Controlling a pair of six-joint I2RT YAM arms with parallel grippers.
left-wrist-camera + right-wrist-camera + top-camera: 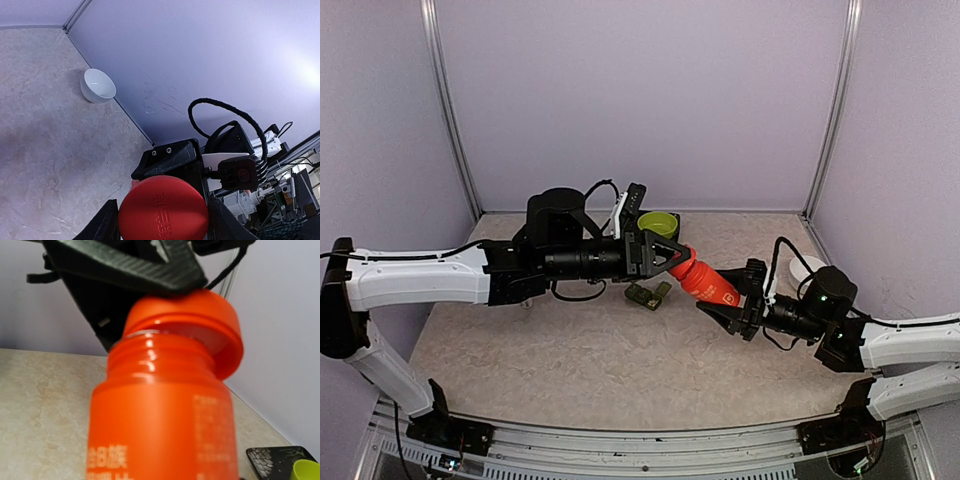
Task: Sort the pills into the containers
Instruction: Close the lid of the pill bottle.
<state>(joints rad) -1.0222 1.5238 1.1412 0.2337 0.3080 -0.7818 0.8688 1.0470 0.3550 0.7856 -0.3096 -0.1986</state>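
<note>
Orange bottle [708,284] aloft, containers [648,294] seemingly just beside

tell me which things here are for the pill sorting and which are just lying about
For the job: orange pill bottle, cap, green containers.
Lying about, as far as shown: green cup, white bowl.

Between left claw [670,257] and right claw [730,308] spans the bottle [706,284], containers [648,294] on the table [570,360] left of it.
</note>
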